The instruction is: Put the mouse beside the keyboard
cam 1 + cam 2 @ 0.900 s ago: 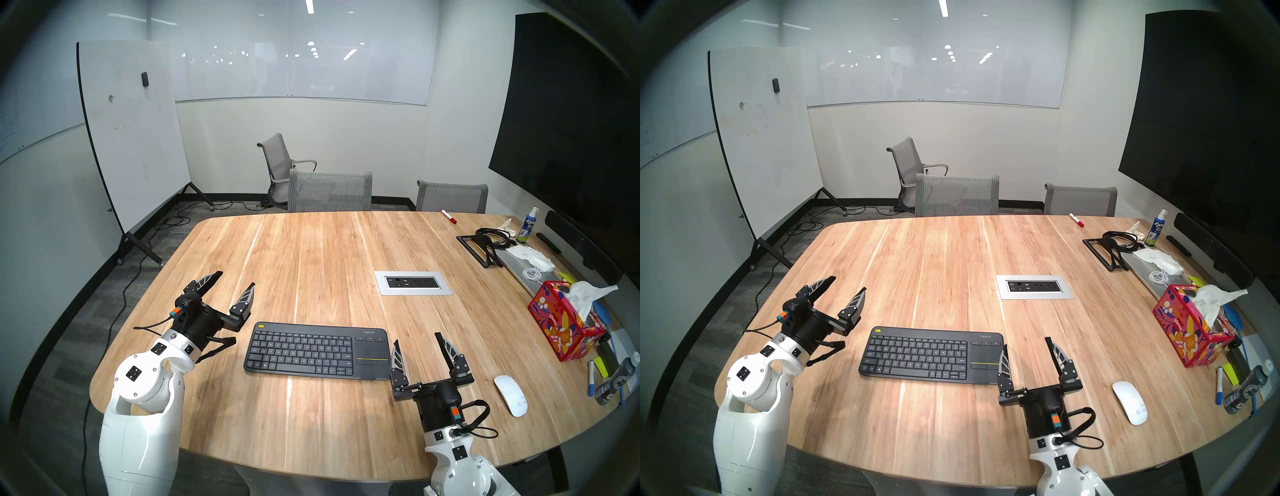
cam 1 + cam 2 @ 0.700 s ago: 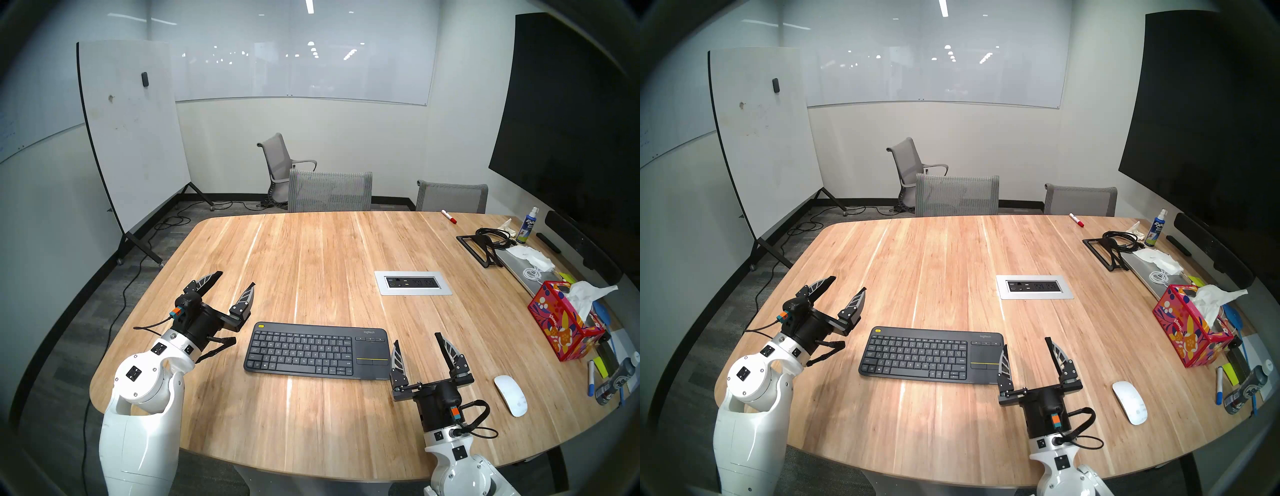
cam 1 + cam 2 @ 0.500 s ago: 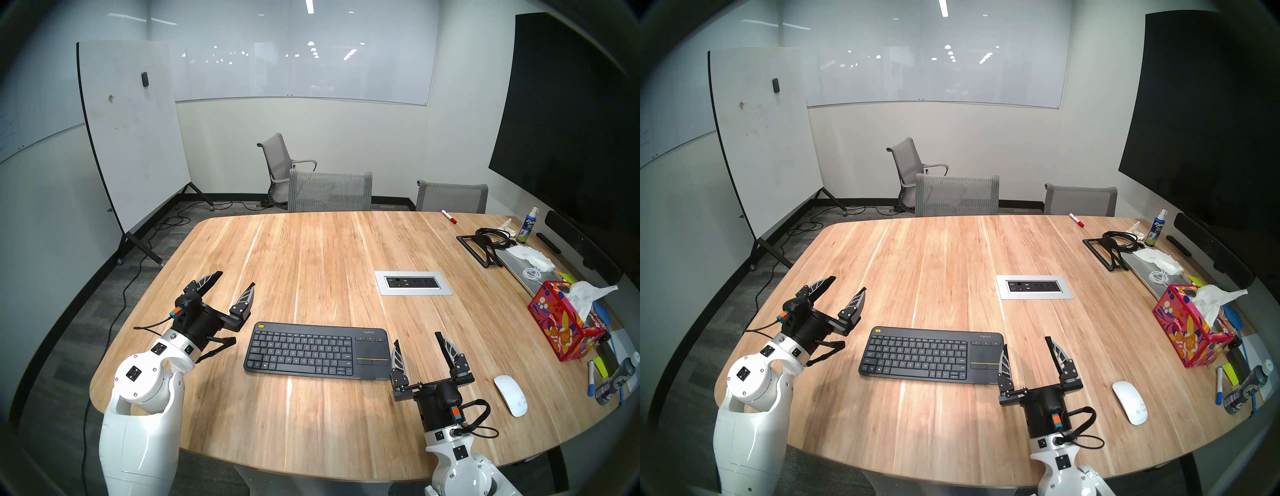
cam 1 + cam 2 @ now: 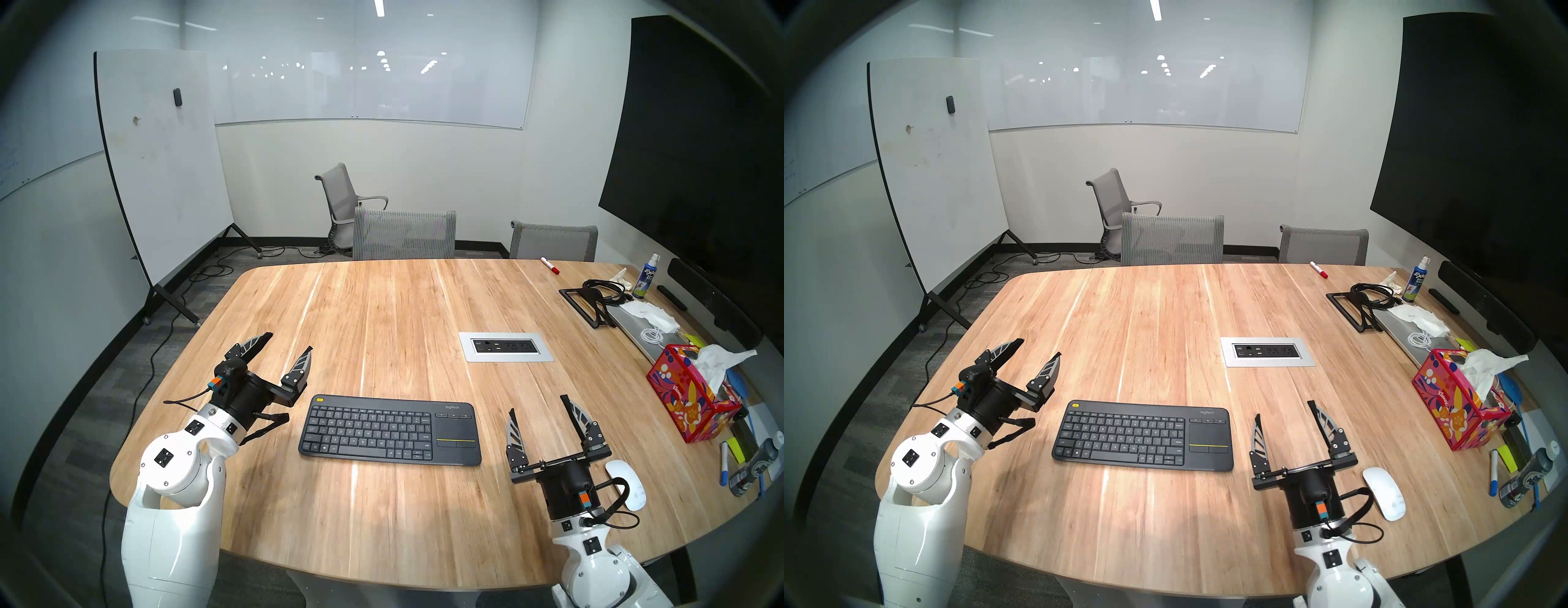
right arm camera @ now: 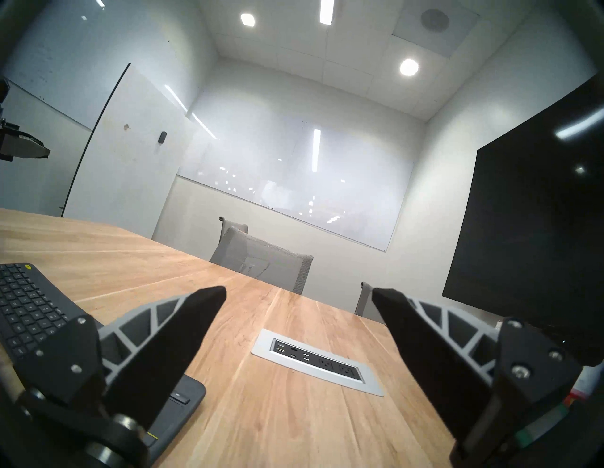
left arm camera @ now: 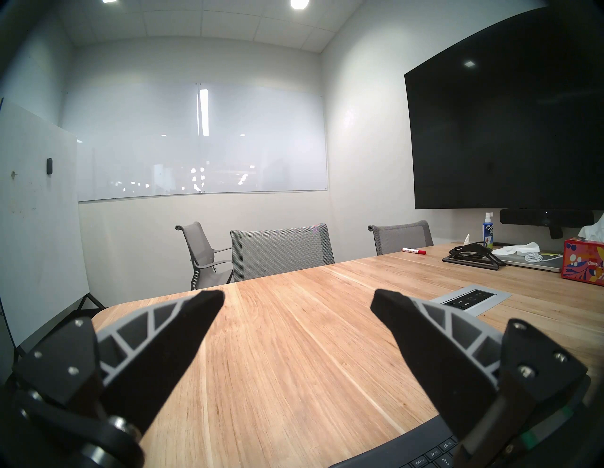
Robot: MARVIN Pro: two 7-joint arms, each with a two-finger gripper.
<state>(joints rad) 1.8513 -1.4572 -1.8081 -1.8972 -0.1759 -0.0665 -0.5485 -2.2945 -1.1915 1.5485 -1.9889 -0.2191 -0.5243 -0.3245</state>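
Note:
A glossy white oval mouse [image 4: 632, 488] [image 4: 1384, 492] lies on the wooden table [image 4: 403, 305] near its right front edge, partly behind my right wrist in the head left view. The dark Logitech keyboard [image 4: 388, 429] [image 4: 1142, 435] lies flat at the front middle; its touchpad end also shows in the right wrist view [image 5: 29, 307]. My right gripper [image 4: 539, 405] [image 4: 1284, 412] is open and empty, between keyboard and mouse, pointing away from me. My left gripper [image 4: 290, 342] [image 4: 1038, 346] is open and empty, left of the keyboard. The mouse is out of both wrist views.
A silver power outlet plate [image 4: 505, 347] is set in the table behind the keyboard. At the right edge stand a red tissue box [image 4: 689, 401], markers [image 4: 724, 463], a can, a silver laptop [image 4: 645, 331], a black stand with cables and a spray bottle [image 4: 645, 278]. Chairs stand behind the table.
My right gripper has moved to the right, away from the keyboard's touchpad end and closer to the mouse, still open. The left arm, mouse and keyboard have not moved.

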